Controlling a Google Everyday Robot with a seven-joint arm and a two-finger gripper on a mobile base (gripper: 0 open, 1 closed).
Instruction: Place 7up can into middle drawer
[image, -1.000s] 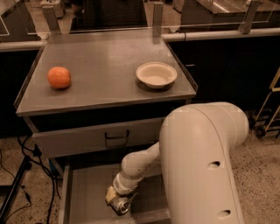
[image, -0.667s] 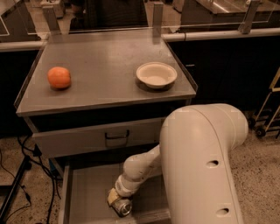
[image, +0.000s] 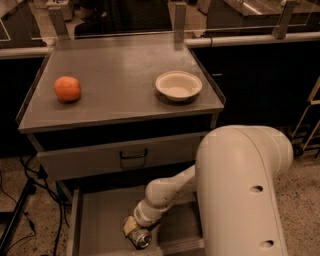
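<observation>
The 7up can (image: 142, 239) is down inside the middle drawer (image: 100, 226), which is pulled out. It sits close to the front edge of the drawer and a little to the right of the middle. Its silver end is turned up towards the camera. I cannot tell if it rests on the grey floor of the drawer or is slightly above it.

My pincer (image: 133, 230) is in the drawer too, directly at the can and touching it from the upper left side. I cannot tell whether the pincer is closed on the can or only lies against it, because my wrist covers that part.

My arm (image: 240, 190) comes from the lower right. The big white part fills that corner and hides the right side of the drawer. The thinner forearm goes down and to the left into the drawer.

Above the open drawer there is a closed drawer front (image: 90, 160) with a dark handle (image: 133, 158). Over it is the grey counter (image: 120, 70). An orange (image: 67, 89) lies on the left side of the counter, and a shallow white bowl (image: 178, 85) stands on the right side, well apart from the orange.

Dark cables (image: 25, 187) lie on the speckled floor (image: 10, 172) at the left of the drawers.
</observation>
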